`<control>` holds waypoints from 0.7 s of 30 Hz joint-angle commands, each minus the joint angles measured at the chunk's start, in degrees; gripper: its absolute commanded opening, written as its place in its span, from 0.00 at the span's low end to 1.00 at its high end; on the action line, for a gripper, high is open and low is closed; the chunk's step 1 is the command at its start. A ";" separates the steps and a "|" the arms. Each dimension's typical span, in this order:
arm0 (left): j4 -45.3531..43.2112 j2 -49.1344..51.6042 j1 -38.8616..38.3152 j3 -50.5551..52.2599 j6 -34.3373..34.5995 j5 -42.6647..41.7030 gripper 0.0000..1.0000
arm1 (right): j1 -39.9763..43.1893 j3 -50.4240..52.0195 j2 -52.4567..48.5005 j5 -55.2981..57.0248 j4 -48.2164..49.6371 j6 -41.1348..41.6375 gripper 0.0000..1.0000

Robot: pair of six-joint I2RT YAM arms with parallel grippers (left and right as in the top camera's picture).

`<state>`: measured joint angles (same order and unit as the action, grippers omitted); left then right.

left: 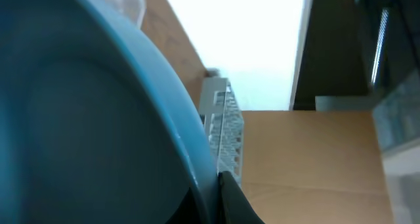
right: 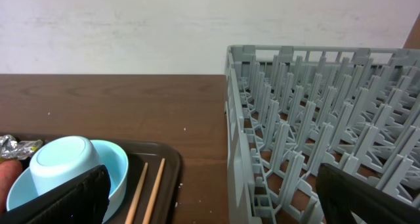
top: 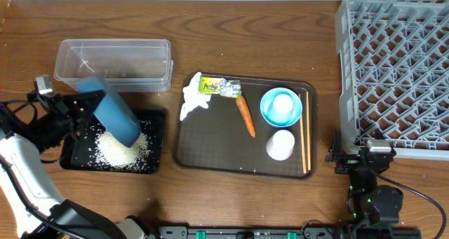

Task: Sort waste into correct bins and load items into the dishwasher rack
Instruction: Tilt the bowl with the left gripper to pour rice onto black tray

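We found the left gripper (top: 88, 106) clamped on the wide blue plate-bowl (top: 116, 118), holding it tilted over the black tray (top: 158, 137), where white rice (top: 123, 149) lay heaped. The clear tub (top: 112, 60) stood just behind. The right gripper (top: 358, 153) sat with its jaws spread wide and held nothing, near the front corner of the grey rack (top: 400, 64). The carrot (top: 245, 116), tissue (top: 193, 102), wrapper (top: 219, 87), chopsticks (top: 306, 130) and white cup (top: 280, 145) lay on the brown tray (top: 210, 151).
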<state>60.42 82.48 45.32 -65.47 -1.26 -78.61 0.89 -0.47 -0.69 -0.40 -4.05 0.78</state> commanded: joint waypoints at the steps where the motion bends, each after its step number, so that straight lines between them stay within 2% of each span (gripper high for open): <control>1: 1.42 0.13 0.24 -0.37 -1.46 0.48 0.06 | 0.55 0.15 0.31 0.33 -0.22 -0.63 0.99; 3: 1.90 0.13 0.26 -0.37 -1.75 1.70 0.06 | 0.55 0.15 0.31 0.33 -0.22 -0.63 0.99; 4: 5.60 0.11 0.24 -0.37 -2.10 0.98 0.06 | 0.55 0.15 0.31 0.33 -0.22 -0.63 0.99; 6: 12.00 -0.44 0.15 -0.37 -9.22 -2.10 0.06 | 0.55 0.15 0.31 0.33 -0.22 -0.63 0.99; 7: 13.77 -1.01 0.09 -0.37 -14.32 -3.34 0.06 | 0.55 0.15 0.31 0.33 -0.22 -0.63 0.99; 8: 13.88 -1.44 0.09 -0.39 -16.20 -2.95 0.06 | 0.55 0.15 0.31 0.33 -0.22 -0.63 0.99; 15: 16.02 -5.55 -1.49 -0.39 -17.31 7.19 0.06 | 0.55 0.15 0.31 0.33 -0.22 -0.63 0.99; 21: 16.00 -11.41 -5.35 -0.83 -17.11 8.83 0.06 | 0.55 0.15 0.31 0.33 -0.22 -0.63 0.99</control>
<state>76.29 73.93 41.65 -65.47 -16.51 -70.83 0.89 -0.47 -0.69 -0.40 -4.05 0.78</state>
